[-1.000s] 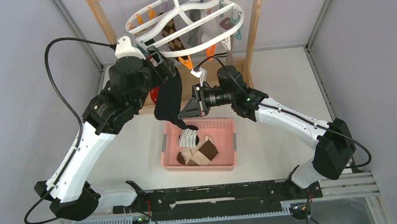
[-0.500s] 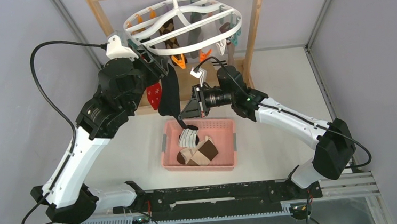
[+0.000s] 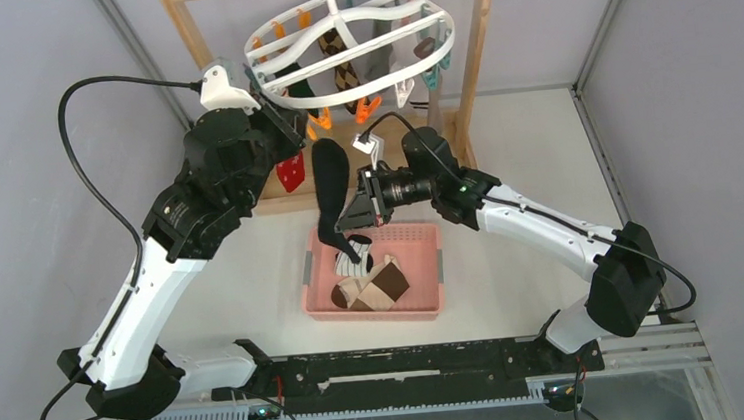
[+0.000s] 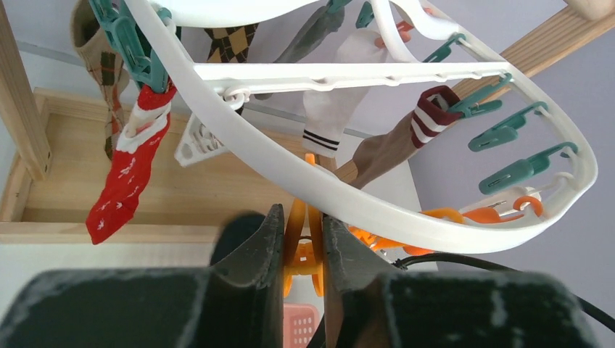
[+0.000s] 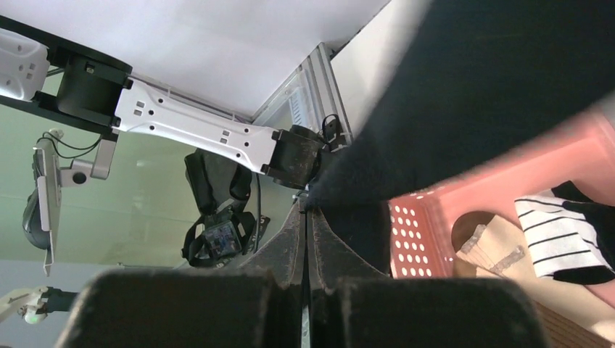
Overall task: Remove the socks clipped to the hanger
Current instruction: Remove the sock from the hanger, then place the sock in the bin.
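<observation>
The white hanger point(image 3: 451, 29) point(image 4: 389, 220) hangs from the wooden frame with several socks clipped to it: a red one point(image 4: 120, 181) point(image 3: 291, 171), a white black-striped one point(image 4: 330, 116), a brown one point(image 4: 395, 145) and an argyle one point(image 4: 230, 43). My left gripper point(image 4: 303, 225) point(image 3: 299, 127) is shut on an orange clip point(image 4: 304, 239) under the rim, squeezing its handles. A black sock's top is free below the hanger. My right gripper point(image 5: 306, 210) point(image 3: 352, 220) is shut on the black sock's lower end, above the basket.
A pink basket point(image 3: 420, 228) point(image 5: 508, 188) on the table holds a striped sock point(image 5: 558, 232) and brown-and-beige socks point(image 3: 374, 288). The wooden frame's right post point(image 3: 480, 41) stands behind my right arm, its base board point(image 4: 181, 188) below the hanger.
My left gripper has closed on the orange clip. The black sock's top has come away from the hanger, which has turned a little. The right gripper stays shut.
</observation>
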Robot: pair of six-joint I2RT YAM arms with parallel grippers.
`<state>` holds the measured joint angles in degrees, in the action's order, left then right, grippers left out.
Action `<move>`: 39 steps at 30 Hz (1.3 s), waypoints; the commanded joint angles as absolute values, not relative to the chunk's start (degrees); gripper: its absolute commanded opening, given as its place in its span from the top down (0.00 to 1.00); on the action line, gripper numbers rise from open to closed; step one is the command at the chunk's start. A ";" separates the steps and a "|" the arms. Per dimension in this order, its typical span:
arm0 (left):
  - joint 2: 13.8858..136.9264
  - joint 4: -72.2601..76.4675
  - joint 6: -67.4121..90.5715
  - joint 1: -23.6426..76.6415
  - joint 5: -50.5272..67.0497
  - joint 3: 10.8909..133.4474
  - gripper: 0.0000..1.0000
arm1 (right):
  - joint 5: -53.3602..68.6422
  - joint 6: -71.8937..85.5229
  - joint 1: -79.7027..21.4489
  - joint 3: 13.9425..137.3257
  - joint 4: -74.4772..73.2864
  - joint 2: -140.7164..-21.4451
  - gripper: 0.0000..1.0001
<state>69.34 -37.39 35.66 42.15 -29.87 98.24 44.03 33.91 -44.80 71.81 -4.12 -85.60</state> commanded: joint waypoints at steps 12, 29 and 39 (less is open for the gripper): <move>67.25 -36.85 36.27 42.21 -30.54 96.39 0.89 | 42.68 28.13 -45.59 72.08 -10.38 -82.35 1.00; 61.92 -40.05 37.70 42.26 -29.55 89.42 0.53 | 38.32 22.28 -46.40 68.80 -22.26 -82.59 1.00; 58.93 -41.39 37.95 42.19 -28.48 86.58 0.31 | 33.75 20.92 -47.19 66.16 -27.47 -84.21 1.00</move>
<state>60.95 -41.34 37.58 42.15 -29.32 87.74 36.40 22.59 -46.76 67.37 -25.50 -84.47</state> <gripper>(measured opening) 0.676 0.006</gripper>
